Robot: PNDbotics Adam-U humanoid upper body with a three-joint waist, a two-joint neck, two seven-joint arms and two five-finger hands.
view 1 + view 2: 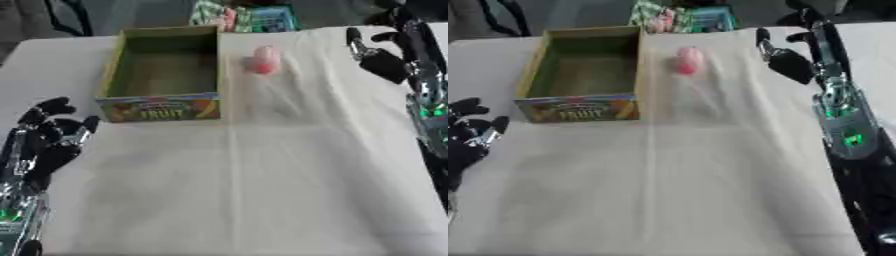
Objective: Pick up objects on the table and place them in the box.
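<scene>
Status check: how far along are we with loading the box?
Nothing looks done: the box shows only bare floor inside. Neither hand holds anything; the right hand is nearest the pink object, which lies on the cloth just right of the box. The left hand rests idle at lower left. That pick remains.

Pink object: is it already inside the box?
No. The pink object lies on the table just right of the box, outside its wall.

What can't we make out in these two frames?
- Pink object: blurred in both eye views; its identity is unclear.
- Fruit box: near wall hides the front floor.
- Right hand: dark against the background; finger pose unclear.
- Left hand: cut by the right eye view's left edge.
</scene>
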